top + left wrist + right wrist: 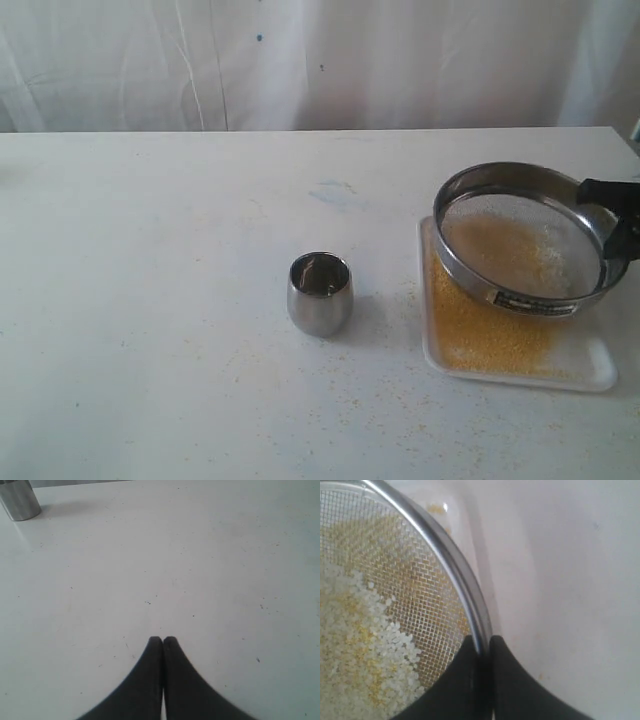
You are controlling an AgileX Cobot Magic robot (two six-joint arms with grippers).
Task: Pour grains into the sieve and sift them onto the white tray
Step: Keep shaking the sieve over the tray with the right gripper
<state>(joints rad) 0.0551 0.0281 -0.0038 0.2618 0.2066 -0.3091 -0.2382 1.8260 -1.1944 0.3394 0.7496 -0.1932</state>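
Note:
The steel sieve (520, 240) hangs tilted just above the white tray (600, 372) at the right of the table. My right gripper (612, 222) is shut on the sieve's rim (470, 605), one finger inside the ring and one outside. Whitish grains (360, 645) mixed with some yellow ones lie on the mesh. Fine golden grains (485, 330) cover much of the tray under the sieve. My left gripper (163, 640) is shut on nothing, over bare table; it is out of the exterior view.
A small rounded steel cup (320, 292) stands upright near the table's middle, left of the tray, and shows in the left wrist view (19, 500). Stray yellow grains (330, 400) speckle the table around the cup and tray. A white curtain (300, 60) hangs behind.

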